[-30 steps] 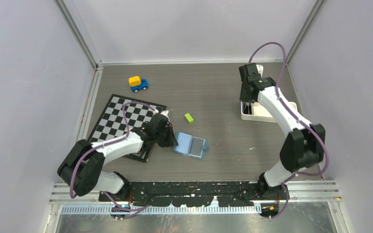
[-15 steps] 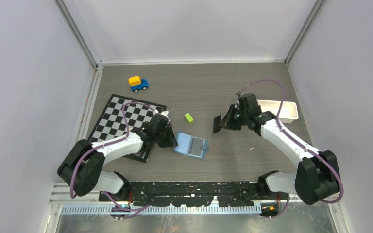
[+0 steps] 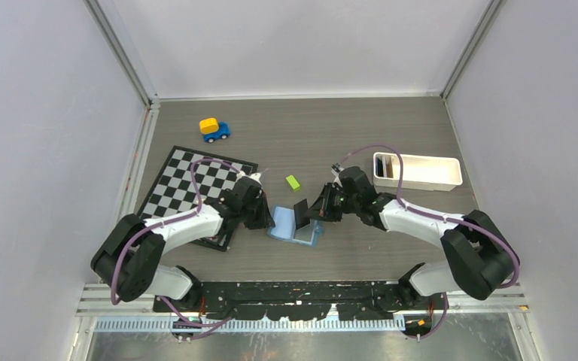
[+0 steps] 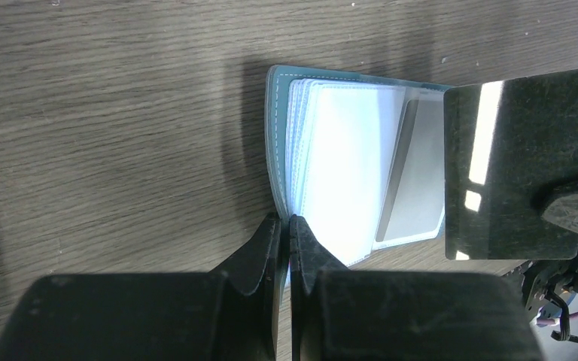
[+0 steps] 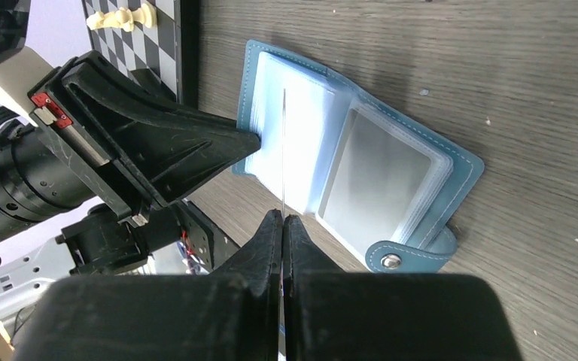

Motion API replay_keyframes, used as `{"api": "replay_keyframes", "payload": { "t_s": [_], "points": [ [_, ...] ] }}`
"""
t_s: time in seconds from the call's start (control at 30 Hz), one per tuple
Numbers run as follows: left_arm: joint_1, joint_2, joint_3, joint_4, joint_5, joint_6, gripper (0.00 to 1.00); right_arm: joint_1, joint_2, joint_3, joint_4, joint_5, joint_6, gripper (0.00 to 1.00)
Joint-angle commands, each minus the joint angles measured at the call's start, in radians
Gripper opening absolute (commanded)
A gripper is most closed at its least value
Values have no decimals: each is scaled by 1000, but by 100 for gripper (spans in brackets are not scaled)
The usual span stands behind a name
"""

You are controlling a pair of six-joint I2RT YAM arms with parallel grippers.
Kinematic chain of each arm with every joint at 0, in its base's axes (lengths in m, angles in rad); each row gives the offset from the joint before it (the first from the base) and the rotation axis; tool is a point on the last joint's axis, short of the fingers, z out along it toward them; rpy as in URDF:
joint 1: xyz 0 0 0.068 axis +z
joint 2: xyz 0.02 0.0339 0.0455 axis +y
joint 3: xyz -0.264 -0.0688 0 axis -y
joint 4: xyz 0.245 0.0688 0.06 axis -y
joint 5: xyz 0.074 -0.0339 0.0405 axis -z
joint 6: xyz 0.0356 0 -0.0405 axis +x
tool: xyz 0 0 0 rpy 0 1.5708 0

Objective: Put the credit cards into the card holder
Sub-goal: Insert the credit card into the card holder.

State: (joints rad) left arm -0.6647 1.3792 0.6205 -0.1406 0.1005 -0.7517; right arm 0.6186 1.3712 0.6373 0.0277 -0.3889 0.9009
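The right arm has left the white tray (image 3: 455, 171) at the far right of the desk (image 3: 346, 128), where it was one second ago. The right claw (image 5: 282, 226) is now over the middle of the desk, closed tight on a dark credit card (image 4: 519, 158). This card stands on its edge, almost upright, just above the open card holder (image 5: 391, 165). From the right wrist I see it only as a thin line over the left half of the pages. Whether its lower edge already touches a pocket, I cannot tell. The left arm has not moved: the left claw (image 4: 286, 233) is closed and pinches the left border of the holder, same as before. The holder lies open and flat beside the corner of the chessboard (image 3: 181, 184). It is teal outside, with pale blue clear pockets inside. A grey card (image 4: 414, 180) sits in a pocket of the right half. The snap tab (image 5: 390, 261) hangs out at the holder's right corner. A green block (image 3: 293, 183) lies a little behind it.
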Motion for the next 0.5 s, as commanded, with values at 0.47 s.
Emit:
{"api": "replay_keyframes", "payload": {
  "t_s": [0.47],
  "points": [
    [26, 44, -9, -25, -15, 14, 0, 29, 69, -104, 198, -39, 90, 1]
  ]
}}
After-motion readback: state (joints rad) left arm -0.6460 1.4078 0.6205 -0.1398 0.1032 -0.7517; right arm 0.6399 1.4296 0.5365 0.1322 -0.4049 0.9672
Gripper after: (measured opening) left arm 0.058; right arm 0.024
